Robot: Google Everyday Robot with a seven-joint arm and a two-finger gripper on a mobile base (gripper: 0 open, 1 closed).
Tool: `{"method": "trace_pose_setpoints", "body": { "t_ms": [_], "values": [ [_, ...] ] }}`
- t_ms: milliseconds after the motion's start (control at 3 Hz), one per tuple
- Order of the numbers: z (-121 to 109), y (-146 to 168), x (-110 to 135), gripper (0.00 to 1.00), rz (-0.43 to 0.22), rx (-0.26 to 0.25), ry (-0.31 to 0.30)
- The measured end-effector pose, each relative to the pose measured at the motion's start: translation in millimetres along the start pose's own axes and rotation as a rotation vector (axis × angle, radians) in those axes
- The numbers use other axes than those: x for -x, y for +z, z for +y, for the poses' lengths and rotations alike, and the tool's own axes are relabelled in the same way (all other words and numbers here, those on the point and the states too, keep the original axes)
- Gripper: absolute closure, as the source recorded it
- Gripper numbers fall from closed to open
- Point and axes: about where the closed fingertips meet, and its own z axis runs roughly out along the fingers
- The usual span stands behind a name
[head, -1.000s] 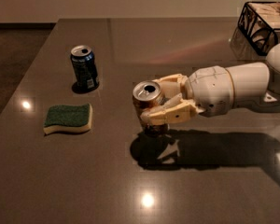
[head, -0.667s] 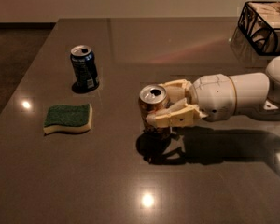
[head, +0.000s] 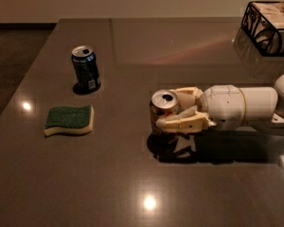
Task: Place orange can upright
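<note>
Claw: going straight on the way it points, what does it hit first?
Likely the sponge; the claw, shut on the orange can, points left at it. Blue can looks clear, farther back.

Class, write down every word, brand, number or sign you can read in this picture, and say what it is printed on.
Nothing can be quoted here.
blue can: pale marks on its label, too blurred to read.
orange can, held in the gripper to the right of the sponge: no readable text.
sponge and wire basket: no text shows.
</note>
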Motion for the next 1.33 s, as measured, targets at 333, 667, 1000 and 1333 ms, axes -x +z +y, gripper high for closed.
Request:
{"method": "trace_pose_setpoints", "body": {
  "t_ms": [333, 667, 1000, 1333],
  "values": [
    [0.4, 1.0, 0.7, 0.40, -0.003, 0.001, -0.003],
    [1.2, 2.9, 1.8, 0.17, -0.002, 0.005, -0.005],
    [1.9, 5.0, 2.9, 0.00, -0.002, 0.009, -0.007],
    [2.0, 5.1, 3.0, 0.00, -0.002, 0.009, -0.007]
  ]
}}
